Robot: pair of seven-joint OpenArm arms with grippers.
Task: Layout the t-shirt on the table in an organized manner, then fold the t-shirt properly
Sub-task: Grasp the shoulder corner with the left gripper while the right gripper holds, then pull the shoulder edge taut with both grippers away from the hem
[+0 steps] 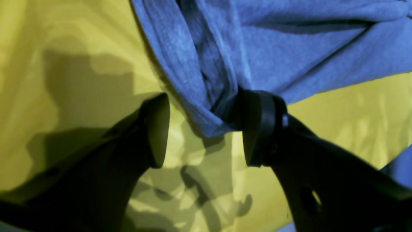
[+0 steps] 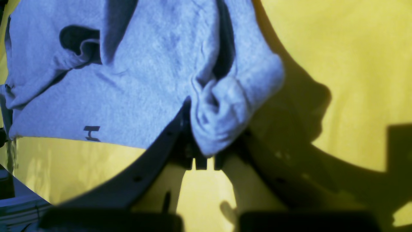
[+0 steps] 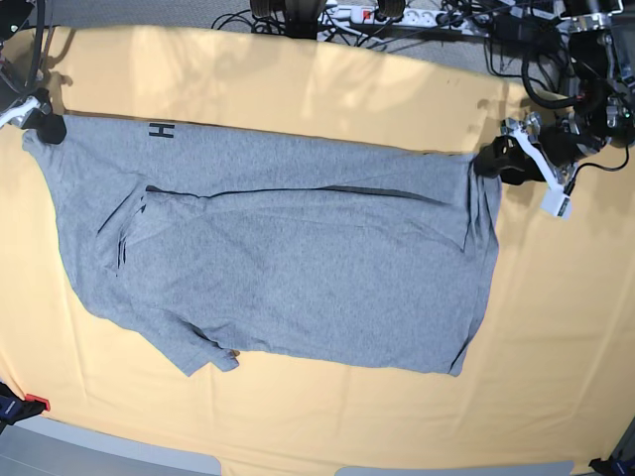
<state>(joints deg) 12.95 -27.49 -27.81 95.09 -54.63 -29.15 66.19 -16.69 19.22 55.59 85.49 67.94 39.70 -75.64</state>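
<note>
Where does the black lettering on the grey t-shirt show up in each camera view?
Left wrist: lettering not in view, only plain grey t-shirt.
Right wrist: black lettering lower left, near the hem.
Base: lettering upper left, at the shirt's far edge.
Shared landmark: the yellow table.

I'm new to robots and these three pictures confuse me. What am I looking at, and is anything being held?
A two-armed robot is spreading a grey t-shirt on a yellow table. The wide picture looks down from above; the other two come from cameras on each wrist. The right gripper, at the wide picture's left, is shut on a bunched corner of the shirt. The left gripper stands open: one finger touches the cloth, but nothing is pinched. Cables lie beyond the far edge.
</note>
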